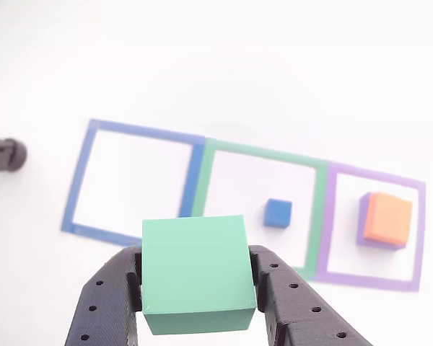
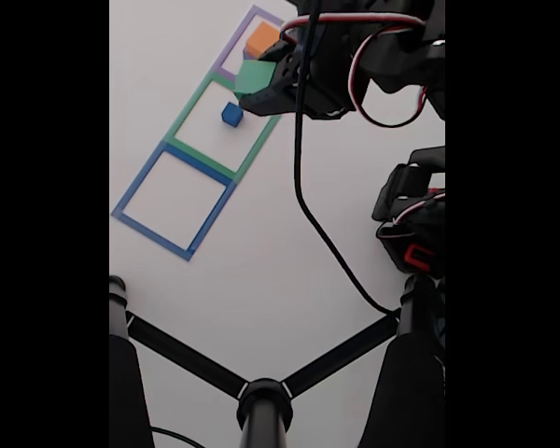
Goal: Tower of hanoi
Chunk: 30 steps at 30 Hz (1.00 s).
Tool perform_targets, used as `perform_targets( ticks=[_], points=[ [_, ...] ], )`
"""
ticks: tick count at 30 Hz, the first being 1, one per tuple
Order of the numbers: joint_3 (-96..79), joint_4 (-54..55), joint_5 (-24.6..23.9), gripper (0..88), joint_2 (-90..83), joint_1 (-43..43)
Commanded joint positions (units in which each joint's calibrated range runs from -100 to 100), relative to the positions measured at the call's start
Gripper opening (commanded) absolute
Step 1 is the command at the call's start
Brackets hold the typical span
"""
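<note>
The green cube [image 1: 195,274], judged light, rigid and matte, is pinched on two opposite flat faces by the claw [image 1: 196,285] above the bench [image 1: 274,65].

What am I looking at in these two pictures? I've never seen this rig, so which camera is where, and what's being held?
It is a small robot arm with a two-finger gripper. The close view looks out from near the fingers, which clamp a green cube. The fixed view looks down on the white table, with the arm at the top. Three taped squares lie in a row: the blue outline with nothing inside, the green outline around a small blue cube, and the purple outline around an orange block on a flat purple block.
</note>
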State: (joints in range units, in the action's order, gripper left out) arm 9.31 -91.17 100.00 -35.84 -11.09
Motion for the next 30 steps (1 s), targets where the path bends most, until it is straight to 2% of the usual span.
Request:
perform_targets(
  ticks=[1,4,9,19,25,30],
  points=[
    [-4.18,2.02,0.00,7.8,-3.10,-3.74],
    [-13.36,8.09,0.00,7.9,-5.35,-5.11],
    [-32.44,24.36,0.00,8.2,-9.03,-6.86],
    [-66.88,65.23,0.00,8.7,-8.47,-9.00],
    [-77.05,87.41,0.00,9.3,0.26,-9.61],
    [-78.96,101.90,0.00,9.3,11.08,-9.61]
  ],
)
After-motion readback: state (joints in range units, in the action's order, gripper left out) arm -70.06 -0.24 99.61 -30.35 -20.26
